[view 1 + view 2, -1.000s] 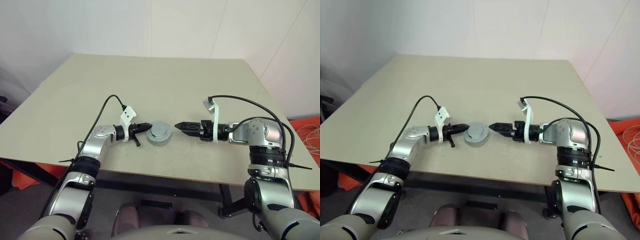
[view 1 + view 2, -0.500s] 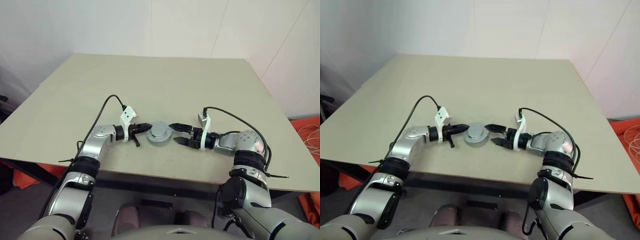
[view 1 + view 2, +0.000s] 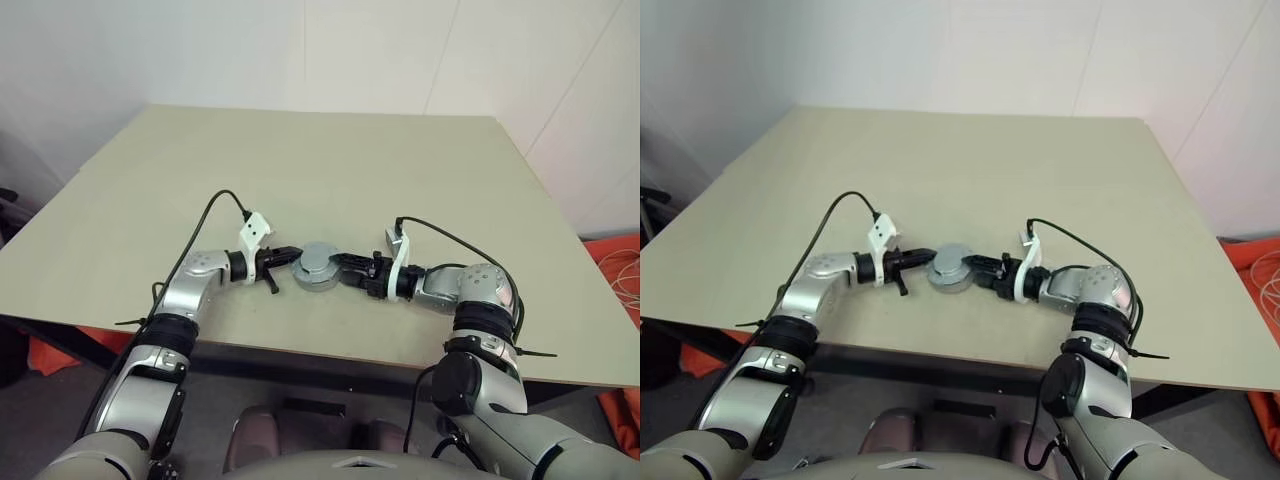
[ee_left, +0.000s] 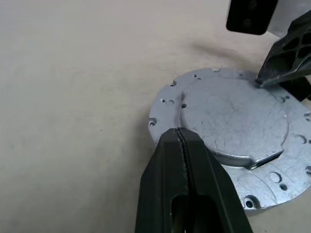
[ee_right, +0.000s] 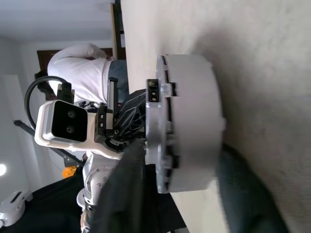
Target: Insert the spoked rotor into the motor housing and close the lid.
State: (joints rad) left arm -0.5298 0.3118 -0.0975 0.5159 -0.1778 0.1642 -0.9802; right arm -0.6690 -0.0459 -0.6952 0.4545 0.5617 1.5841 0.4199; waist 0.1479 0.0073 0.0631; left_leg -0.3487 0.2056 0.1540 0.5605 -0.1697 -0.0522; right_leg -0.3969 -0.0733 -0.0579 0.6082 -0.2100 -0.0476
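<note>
The motor housing (image 3: 319, 278) sits near the table's front edge with the silver lid (image 3: 320, 260) lying on top of it. The spoked rotor is hidden. My left gripper (image 3: 292, 256) is shut, and its tip (image 4: 179, 133) rests against the lid's (image 4: 233, 114) left rim. My right gripper (image 3: 345, 268) reaches in from the right, rolled so that one finger (image 4: 284, 58) presses on the lid's top edge. Its other finger (image 5: 243, 189) lies low against the housing's (image 5: 194, 121) side by the table.
The beige table (image 3: 330, 170) stretches wide behind the housing. Its front edge (image 3: 330, 352) runs close below both arms. Black cables loop over both wrists. A person in a white shirt (image 5: 82, 63) is off to the side, past my left arm.
My right gripper swung left to the housing and rolled. Its fingers then narrowed from wide open onto the lid and housing. The left gripper stayed put.
</note>
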